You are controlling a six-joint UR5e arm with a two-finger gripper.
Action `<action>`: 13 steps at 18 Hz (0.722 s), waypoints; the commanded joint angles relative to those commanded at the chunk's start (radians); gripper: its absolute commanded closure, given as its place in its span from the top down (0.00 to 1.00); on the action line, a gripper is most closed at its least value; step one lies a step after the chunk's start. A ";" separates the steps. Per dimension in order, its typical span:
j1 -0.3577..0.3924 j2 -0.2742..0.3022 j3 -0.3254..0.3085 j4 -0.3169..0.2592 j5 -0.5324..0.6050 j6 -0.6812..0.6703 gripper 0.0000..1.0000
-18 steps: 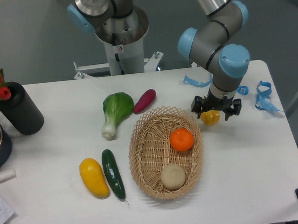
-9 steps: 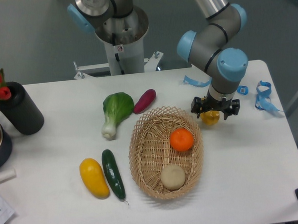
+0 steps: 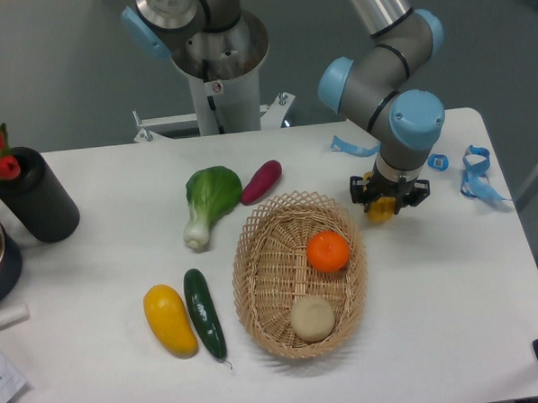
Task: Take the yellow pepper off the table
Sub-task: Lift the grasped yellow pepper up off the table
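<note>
Yellow pepper (image 3: 381, 208) sat on the white tabletop (image 3: 453, 273) just to the right of the wicker basket's (image 3: 274, 291) upper rim, mostly hidden under the arm's wrist. The gripper (image 3: 384, 204) stood over it with its two dark fingers (image 3: 359, 193) drawn in against the pepper's sides, clamped on it. Whether the pepper had left the surface could not be told. Inside the basket lay an orange (image 3: 328, 251) and a pale round fruit (image 3: 311, 317). Blue straps (image 3: 477, 174) lay near the right edge.
</note>
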 joint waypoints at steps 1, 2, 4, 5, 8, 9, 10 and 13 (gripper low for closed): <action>0.003 0.009 0.002 0.000 -0.002 0.002 0.11; 0.005 0.015 0.012 -0.002 -0.005 0.003 0.11; 0.012 0.017 0.038 -0.009 -0.018 0.003 0.11; 0.012 0.017 0.050 -0.009 -0.020 0.006 0.11; 0.014 0.025 0.100 -0.015 -0.021 0.026 0.11; 0.014 0.025 0.118 -0.015 -0.028 0.038 0.10; 0.014 0.025 0.132 -0.017 -0.040 0.057 0.11; 0.015 0.025 0.184 -0.041 -0.061 0.127 0.11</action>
